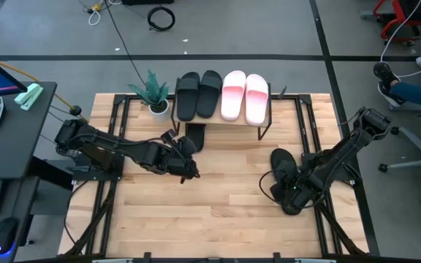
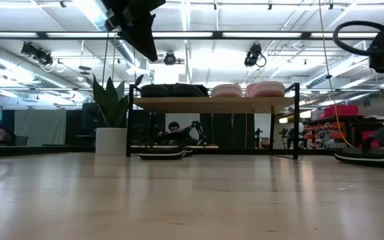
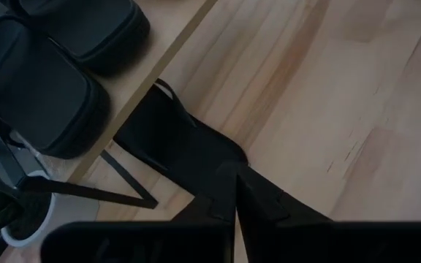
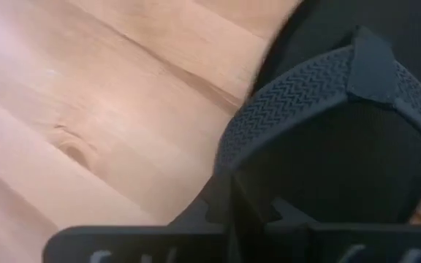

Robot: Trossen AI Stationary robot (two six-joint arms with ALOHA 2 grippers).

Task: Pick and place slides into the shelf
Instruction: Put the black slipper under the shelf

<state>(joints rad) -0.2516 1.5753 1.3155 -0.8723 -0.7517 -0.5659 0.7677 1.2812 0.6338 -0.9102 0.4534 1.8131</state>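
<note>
While both jaws look closed, wood table point(image 1: 218, 190) sits in lit workshop.

Shelf point(image 1: 265, 115): low, light wood top, thin black frame, at the worktop's far edge.
Black slides point(image 1: 198, 93): two, side by side on top.
Pink slides point(image 1: 244, 96): two, beside them.
Fifth slide point(image 1: 195, 136): black, half under the shelf.
Sixth slide point(image 1: 283, 174): black, on the worktop's right.

No text, label, brand, number or sign could be read on anything in the 4 views.
</note>
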